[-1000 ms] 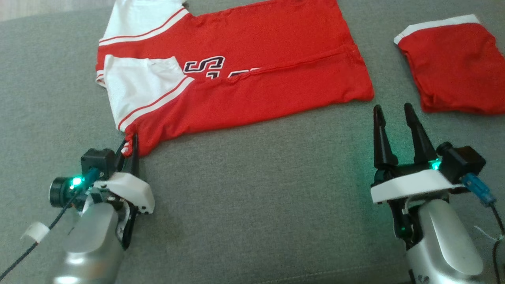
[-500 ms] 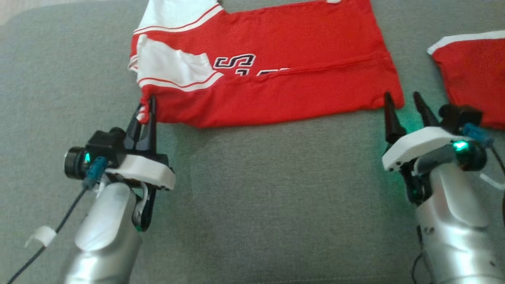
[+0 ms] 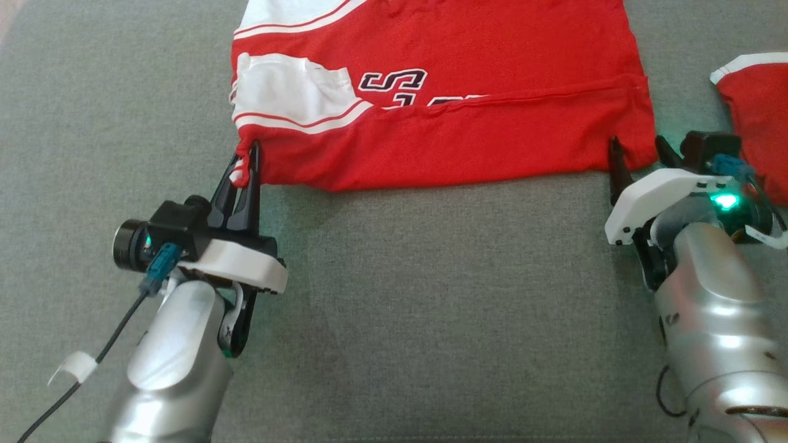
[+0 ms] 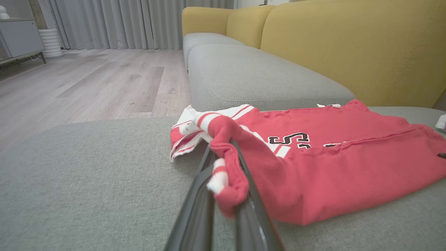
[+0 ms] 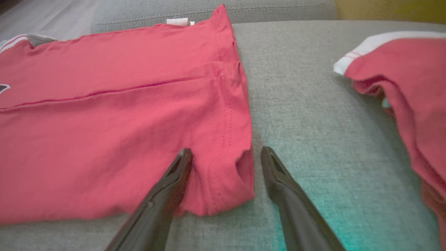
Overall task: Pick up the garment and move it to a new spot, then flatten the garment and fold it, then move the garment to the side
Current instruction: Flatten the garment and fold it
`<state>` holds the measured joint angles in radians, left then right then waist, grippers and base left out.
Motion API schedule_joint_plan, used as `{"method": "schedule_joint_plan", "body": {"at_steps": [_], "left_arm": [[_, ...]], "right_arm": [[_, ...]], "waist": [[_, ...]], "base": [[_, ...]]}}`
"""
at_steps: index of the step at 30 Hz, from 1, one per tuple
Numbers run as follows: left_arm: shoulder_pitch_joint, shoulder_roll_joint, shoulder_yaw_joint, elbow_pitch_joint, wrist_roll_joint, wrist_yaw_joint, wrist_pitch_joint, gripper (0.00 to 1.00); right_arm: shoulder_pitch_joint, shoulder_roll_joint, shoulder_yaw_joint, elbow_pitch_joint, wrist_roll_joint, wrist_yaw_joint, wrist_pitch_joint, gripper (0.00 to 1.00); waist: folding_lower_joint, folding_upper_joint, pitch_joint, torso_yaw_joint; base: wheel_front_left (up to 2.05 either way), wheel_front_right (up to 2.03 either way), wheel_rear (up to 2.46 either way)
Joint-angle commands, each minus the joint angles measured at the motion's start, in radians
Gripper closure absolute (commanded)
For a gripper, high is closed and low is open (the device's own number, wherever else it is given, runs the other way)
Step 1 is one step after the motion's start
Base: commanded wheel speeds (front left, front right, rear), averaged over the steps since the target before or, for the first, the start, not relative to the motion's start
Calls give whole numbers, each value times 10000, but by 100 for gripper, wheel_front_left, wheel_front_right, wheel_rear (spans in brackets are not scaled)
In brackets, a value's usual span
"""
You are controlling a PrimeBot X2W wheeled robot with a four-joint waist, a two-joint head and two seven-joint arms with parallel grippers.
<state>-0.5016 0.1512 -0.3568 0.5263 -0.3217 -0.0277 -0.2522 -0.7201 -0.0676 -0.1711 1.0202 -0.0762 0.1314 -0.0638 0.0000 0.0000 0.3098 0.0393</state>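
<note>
Since a second before, my right gripper (image 3: 637,154) had drawn in from well clear of the garment (image 3: 462,61) until its fingers straddled the garment's near hem corner. The garment's near fold had also swung from slanted to almost level, though the head camera had shifted as well. My left gripper (image 3: 246,161) stayed clamped on the bunched corner at the garment's sleeve end. The garment lay folded lengthwise on the grey cushion (image 3: 400,307) except for that raised corner, its black-edged lettering (image 3: 394,80) half tucked under the fold. The head view gave me both ends of the garment at once. The left wrist view made the pinch itself plain: my left gripper (image 4: 221,148) was closed on a wad of red cloth and white ribbed trim. Beyond the garment (image 4: 331,160) it took in a yellow backrest (image 4: 348,42) and a wooden floor (image 4: 87,80). The right wrist view settled what the head view left unclear. My right gripper (image 5: 225,153) stood wide open, one finger over the garment (image 5: 122,122), the other over bare cushion (image 5: 306,87) just beside the hem. The corner sat between them unpinched. A second red piece (image 5: 400,76) lay apart from the garment, past its hem end.
</note>
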Motion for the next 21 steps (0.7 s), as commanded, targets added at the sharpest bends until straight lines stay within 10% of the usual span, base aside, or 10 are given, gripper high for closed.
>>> {"method": "schedule_joint_plan", "body": {"at_steps": [1, 2, 21], "left_arm": [[-323, 219, 348, -275, 92, -40, -94, 100], [-329, 233, 357, -222, 97, -44, -94, 100], [1404, 822, 313, 1175, -341, -213, 319, 100]], "right_arm": [[111, 174, 327, 139, -148, -7, 60, 41], [75, 174, 371, 215, -272, -7, 17, 99], [1459, 174, 106, 785, 134, -7, -1054, 100]], "waist": [[0, 0, -5, -7], [0, 0, -24, -16], [0, 0, -2333, -534]], "base": [[0, 0, 0], [0, 0, 0], [0, 0, 0]]}}
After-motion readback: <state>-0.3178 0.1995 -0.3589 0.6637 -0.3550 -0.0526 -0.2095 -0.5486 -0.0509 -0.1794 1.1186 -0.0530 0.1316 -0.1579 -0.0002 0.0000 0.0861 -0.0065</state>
